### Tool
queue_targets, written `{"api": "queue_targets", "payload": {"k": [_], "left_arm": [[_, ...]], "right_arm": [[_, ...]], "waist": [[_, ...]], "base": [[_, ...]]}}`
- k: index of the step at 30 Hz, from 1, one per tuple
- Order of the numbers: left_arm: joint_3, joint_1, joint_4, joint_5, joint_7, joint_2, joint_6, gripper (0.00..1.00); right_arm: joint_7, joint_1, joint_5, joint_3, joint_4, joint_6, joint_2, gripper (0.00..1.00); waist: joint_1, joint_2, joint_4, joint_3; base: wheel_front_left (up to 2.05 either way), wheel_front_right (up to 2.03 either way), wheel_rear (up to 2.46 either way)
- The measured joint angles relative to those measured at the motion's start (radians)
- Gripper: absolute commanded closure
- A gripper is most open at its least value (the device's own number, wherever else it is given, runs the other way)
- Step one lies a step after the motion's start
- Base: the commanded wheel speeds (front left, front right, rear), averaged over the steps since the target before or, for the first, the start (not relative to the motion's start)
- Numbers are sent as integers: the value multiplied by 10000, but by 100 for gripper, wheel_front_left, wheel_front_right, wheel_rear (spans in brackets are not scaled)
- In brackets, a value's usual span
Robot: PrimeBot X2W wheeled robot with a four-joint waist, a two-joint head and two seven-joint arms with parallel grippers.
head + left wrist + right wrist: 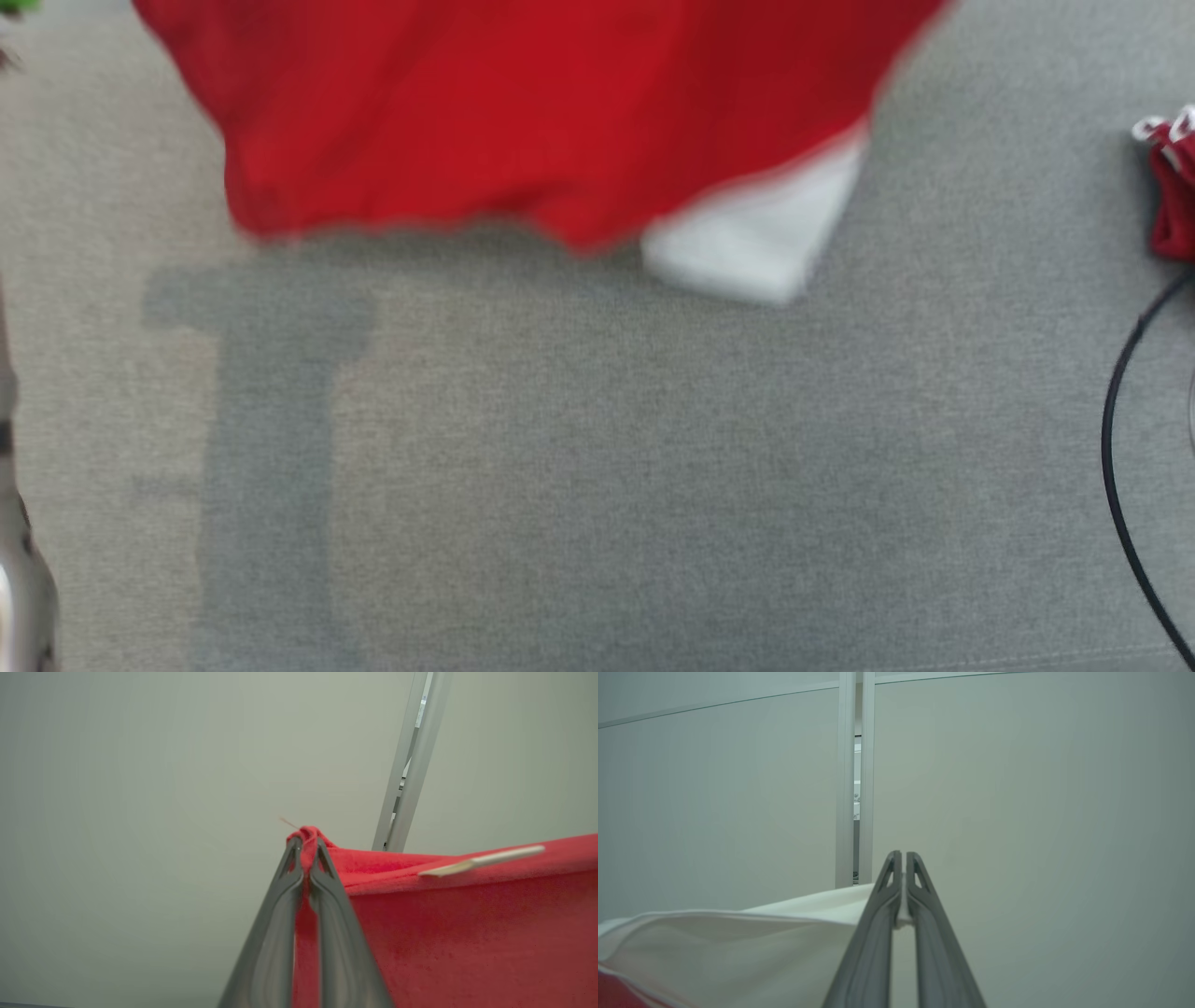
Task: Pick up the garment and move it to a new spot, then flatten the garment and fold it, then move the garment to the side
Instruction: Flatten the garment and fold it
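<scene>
Red cloth with a white panel: garment (523, 121), soft, light and limp, probably sagging wherever it is unsupported. Location: hanging at 12 o'clock in the head view, over the grey counter (597, 467), lower edge loose. Left fingers (280, 914) pinch a red corner; right fingers (878, 924) pinch the white edge. Long axis: 9 to 3 o'clock, stretched between the grips. Best hold: those top corners.

garment (523, 112) over surface (597, 467), cable (1116, 448) at right
</scene>
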Motion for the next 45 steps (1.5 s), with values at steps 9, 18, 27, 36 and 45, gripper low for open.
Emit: {"api": "queue_targets", "payload": {"k": [9, 18, 27, 36, 45], "left_arm": [[353, -2634, 1910, 249, -2119, -234, -12, 100], [761, 8, 3597, -640, -2972, -920, -428, 100], [899, 4366, 3988, -757, -3137, -1906, -487, 100], [1634, 6491, 3010, -249, -3133, -2615, -512, 100], [2159, 8477, 2330, 364, -3122, -2984, -514, 100]], "right_arm": [[-642, -1780, -1068, -1423, 961, 12, 874, 100], [-727, 1586, 81, -819, 466, 12, 1231, 100], [-738, 7240, 1873, 646, -997, -2, 1223, 100], [-738, 10392, 2813, 662, -1590, 0, 1074, 100], [-738, 12183, 3632, 629, -1710, 0, 1183, 100]], "waist": [[0, 0, -222, 1544], [1, 0, -533, 1878], [1, 0, -616, 1196], [0, 0, -645, 279], [0, 0, -705, -784]], "base": [[0, 0, 0], [0, 0, 0], [0, 0, 0], [0, 0, 0], [0, 0, 0]]}}
